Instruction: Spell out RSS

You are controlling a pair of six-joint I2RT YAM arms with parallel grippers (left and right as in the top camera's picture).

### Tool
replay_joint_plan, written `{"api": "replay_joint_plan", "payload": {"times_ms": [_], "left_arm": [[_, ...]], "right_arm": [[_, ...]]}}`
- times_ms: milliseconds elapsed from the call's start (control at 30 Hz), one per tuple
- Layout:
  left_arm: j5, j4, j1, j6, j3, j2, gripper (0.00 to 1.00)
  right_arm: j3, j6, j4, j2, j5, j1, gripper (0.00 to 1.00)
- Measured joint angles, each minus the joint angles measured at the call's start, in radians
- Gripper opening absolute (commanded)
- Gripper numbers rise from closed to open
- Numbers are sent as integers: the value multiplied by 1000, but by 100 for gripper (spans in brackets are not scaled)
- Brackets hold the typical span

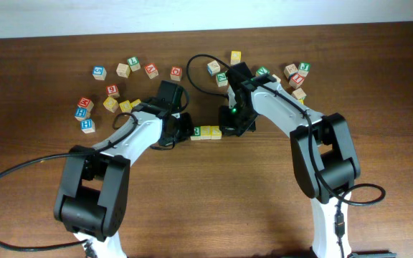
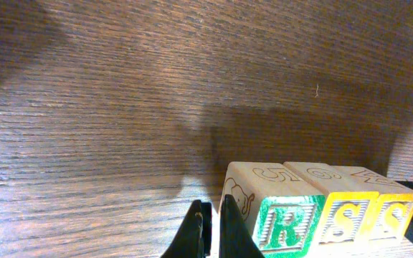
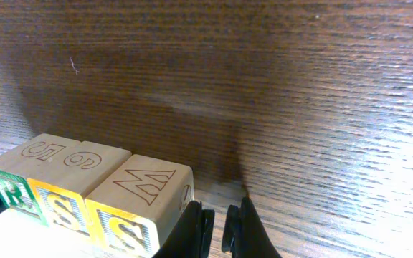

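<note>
Row: it reads R, S, S on the front faces, with the R cube (image 2: 282,218), first S cube (image 2: 344,215) and second S cube (image 2: 396,213) side by side, faces touching.
Where it sits: flat on the dark wooden table (image 2: 120,107), in the gap between the two arms.
R cube: it takes the row's left end in the left wrist view, with a green letter and border and an animal outline on its end face.
S cubes: both have yellow fronts; the second one shows a W or M on top in the right wrist view.
Left gripper (image 2: 214,215): down at table level just beside the R cube's outer end, its fingers pinched narrow with nothing between them. I cannot tell whether the nearer finger touches the cube.
Right gripper (image 3: 221,211): at the far end of the row from the R cube, just beside the second S cube, drawn narrow too and holding nothing.
Loose cubes (image 1: 122,69): red, blue and green letters scattered behind the R cube's row, out to both sides, well apart from it.
</note>
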Motion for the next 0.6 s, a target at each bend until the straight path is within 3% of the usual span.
{"api": "replay_joint_plan", "payload": {"times_ms": [600], "left_arm": [[-3,0,-6,0,0,0,0]], "right_arm": [[0,3,0,0,18,0,4]]}}
